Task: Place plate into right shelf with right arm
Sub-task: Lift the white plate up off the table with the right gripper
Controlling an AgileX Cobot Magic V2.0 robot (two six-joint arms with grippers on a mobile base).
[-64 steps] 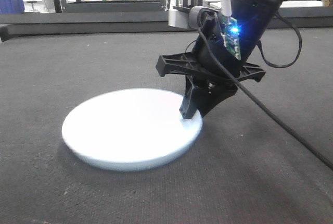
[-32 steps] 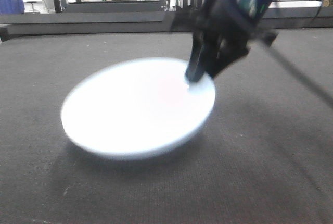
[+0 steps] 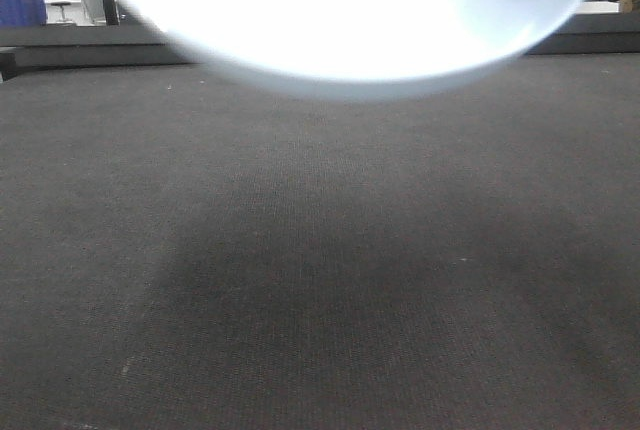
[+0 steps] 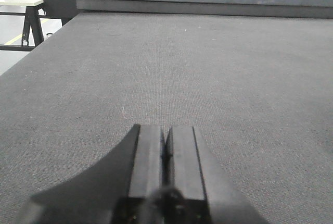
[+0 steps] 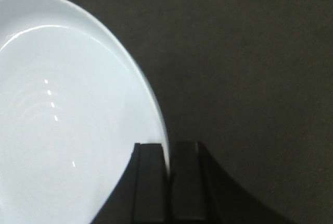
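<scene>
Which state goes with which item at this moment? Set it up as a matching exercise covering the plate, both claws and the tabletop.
Items:
1. plain white round plate
2. left claw
3. right claw
4. dark grey textured tabletop

States:
a. shut, with nothing between its fingers
b. held in the air above the surface
c. clamped on a thin white rim
d. lying under a broad soft shadow

Pairs: 1-b, 2-a, 3-c, 4-d
</scene>
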